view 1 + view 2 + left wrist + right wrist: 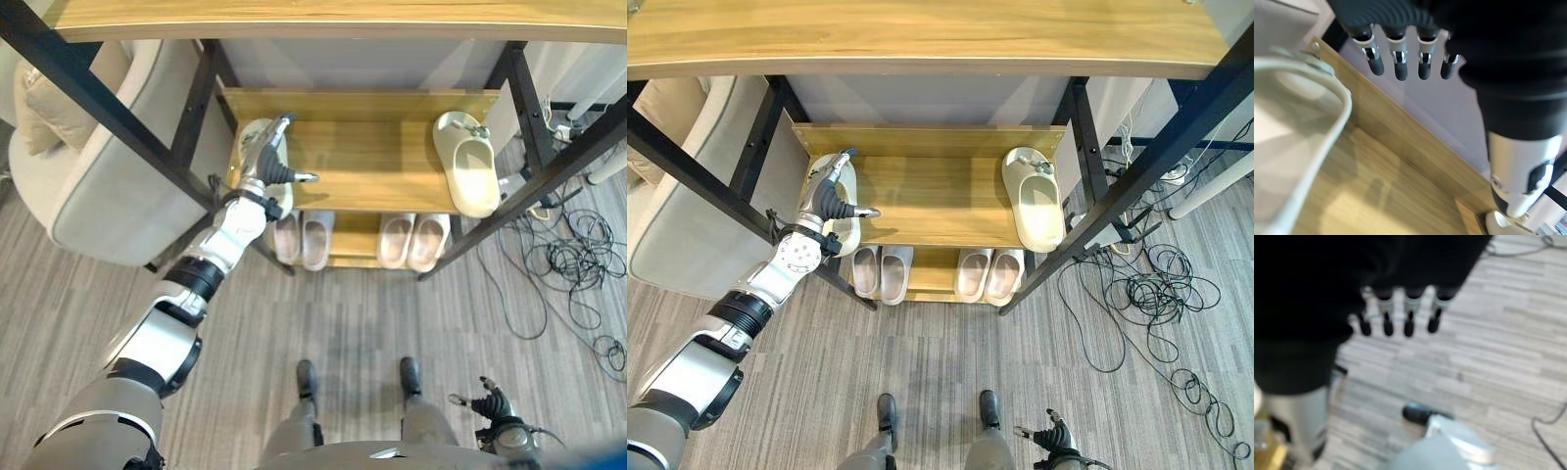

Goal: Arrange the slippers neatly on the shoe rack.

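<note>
Left arm's stretched way out, left hand (pixel 826 201) over the left end of the shoe rack's (pixel 950 230) middle shelf, fingers straight, thumb poking sideways. Right hand (pixel 493 407) just hangs low, fingers relaxed, holding nothing.

home entryway, shoe rack (pixel 940 211), armchair (pixel 108 186)

On the middle shelf (pixel 940 211) of the shoe rack (pixel 921 49): 1 slipper (pixel 1036 201) at the right end, 1 slipper (pixel 844 235) at the left end under the left hand (pixel 826 199). On the shelf below: 2 pairs (pixel 880 272) (pixel 988 274) side by side. Left of the rack: an armchair (pixel 108 186). Right: cables (pixel 1156 304) on the floor.
</note>
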Robot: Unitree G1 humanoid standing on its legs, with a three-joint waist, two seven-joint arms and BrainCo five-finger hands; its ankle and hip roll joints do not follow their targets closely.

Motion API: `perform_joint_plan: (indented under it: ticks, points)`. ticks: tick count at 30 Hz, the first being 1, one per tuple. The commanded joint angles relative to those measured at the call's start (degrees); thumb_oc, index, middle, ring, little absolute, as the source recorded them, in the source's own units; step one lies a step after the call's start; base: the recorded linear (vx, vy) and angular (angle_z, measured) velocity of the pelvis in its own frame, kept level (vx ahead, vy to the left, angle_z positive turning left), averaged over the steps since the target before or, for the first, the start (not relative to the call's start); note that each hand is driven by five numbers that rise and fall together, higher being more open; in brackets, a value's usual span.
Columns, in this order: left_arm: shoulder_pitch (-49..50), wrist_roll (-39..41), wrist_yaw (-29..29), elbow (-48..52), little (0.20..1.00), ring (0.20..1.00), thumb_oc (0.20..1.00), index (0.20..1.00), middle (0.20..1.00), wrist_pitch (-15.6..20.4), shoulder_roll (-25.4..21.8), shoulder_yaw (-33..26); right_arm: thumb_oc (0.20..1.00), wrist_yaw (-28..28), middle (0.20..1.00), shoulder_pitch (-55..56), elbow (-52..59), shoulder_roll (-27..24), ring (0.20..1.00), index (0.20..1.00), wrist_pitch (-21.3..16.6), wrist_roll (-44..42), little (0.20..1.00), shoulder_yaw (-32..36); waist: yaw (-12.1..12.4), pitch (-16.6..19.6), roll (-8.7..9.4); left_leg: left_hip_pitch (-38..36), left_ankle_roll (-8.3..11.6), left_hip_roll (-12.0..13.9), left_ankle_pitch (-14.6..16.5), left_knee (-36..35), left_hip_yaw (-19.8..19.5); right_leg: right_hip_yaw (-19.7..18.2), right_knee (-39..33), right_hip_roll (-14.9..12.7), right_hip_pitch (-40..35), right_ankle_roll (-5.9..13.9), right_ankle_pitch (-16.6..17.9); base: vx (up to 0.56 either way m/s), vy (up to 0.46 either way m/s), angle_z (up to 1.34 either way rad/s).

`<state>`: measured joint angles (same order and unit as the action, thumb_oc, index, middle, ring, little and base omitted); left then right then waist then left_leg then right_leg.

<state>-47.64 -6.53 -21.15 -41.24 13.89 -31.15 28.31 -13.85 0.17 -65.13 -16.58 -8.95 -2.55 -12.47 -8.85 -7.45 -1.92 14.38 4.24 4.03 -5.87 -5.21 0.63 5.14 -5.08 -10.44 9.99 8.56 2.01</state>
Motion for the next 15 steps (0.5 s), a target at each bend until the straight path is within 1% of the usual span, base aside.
perform_joint_plan:
  ticks: [1,8,9,12,15]
  points:
    - [-8.0,-2.9,-3.1,-5.5,1.000,1.000,1.000,1.000,1.000,0.8,-2.5,-2.8,1.000,-1.4,1.000,-1.0,1.1,-2.7,1.000,1.000,-1.4,0.3,1.000,-0.6,0.5,-0.1,-0.32,0.5,4.23,1.7,0.9,0.2,-2.3,-0.6,5.3,-5.6,3.5,6.44,3.4,0.00,0.000,0.00]
    - [-11.0,-4.2,-5.3,-9.6,1.000,1.000,1.000,1.000,1.000,-0.2,-3.3,-2.1,1.000,-2.4,1.000,-2.7,1.0,-2.8,1.000,1.000,-1.6,0.2,1.000,-1.2,0.5,-0.9,-0.13,1.8,4.37,1.7,0.7,0.2,-2.3,-0.4,4.8,-5.7,4.7,6.44,4.2,0.00,0.000,0.00]
    - [-12.2,-5.2,-6.4,-10.8,1.000,1.000,1.000,1.000,1.000,-0.8,-4.3,-1.7,1.000,-2.7,1.000,-3.4,0.9,-2.9,1.000,1.000,-1.7,0.2,1.000,-1.3,0.5,-1.2,0.02,2.2,4.39,1.7,0.6,0.2,-2.2,-0.5,4.5,-5.6,5.1,6.44,4.5,0.00,0.000,0.00]
    - [-13.6,-6.4,-7.7,-13.2,1.000,1.000,1.000,1.000,1.000,-1.7,-5.3,-1.6,1.000,-3.0,1.000,-3.7,0.8,-2.8,1.000,1.000,-2.1,0.3,1.000,-1.7,0.5,-1.5,0.23,2.8,4.43,1.8,0.4,0.2,-2.1,-0.6,4.3,-5.5,5.6,6.44,4.9,0.00,0.000,0.00]
    - [-14.8,-6.2,-8.8,-16.0,1.000,1.000,1.000,1.000,1.000,-2.7,-5.3,-2.1,1.000,-3.5,1.000,-3.8,0.8,-2.7,1.000,1.000,-2.2,0.0,1.000,-1.7,0.5,-1.9,0.47,3.0,4.38,1.9,0.4,0.2,-1.9,-0.6,4.4,-5.5,5.9,6.44,4.8,0.01,0.009,-0.05]
